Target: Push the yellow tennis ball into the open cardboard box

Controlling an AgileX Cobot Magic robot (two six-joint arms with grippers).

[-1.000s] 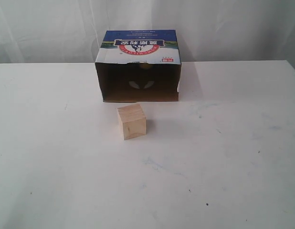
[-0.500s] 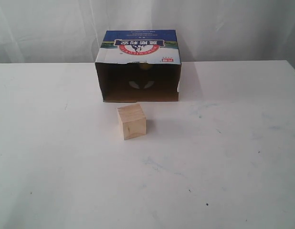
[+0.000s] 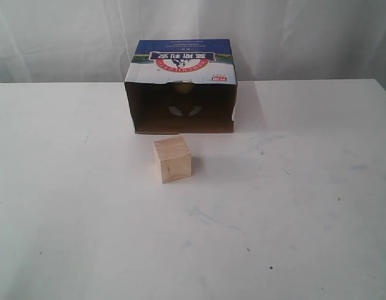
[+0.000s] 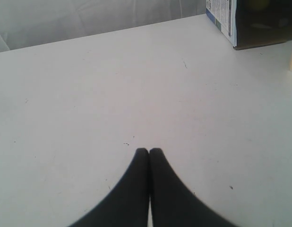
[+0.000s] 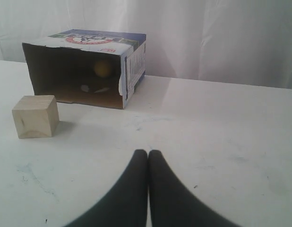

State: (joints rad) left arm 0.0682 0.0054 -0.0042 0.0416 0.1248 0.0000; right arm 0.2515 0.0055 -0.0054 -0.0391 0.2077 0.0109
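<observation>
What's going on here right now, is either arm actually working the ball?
Neither arm is handling anything. The yellow tennis ball sits inside the open cardboard box, deep in its dark interior. A wooden cube stands on the table in front of the box's opening, apart from it. The left end effector and the right end effector are both shut and empty, over bare table away from the box and cube.

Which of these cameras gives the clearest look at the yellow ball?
The right wrist view: the yellow tennis ball shows as a round shape inside the open cardboard box. The exterior view catches only a dim yellow patch under the box's top edge; the left wrist view shows hardly any of it.
</observation>
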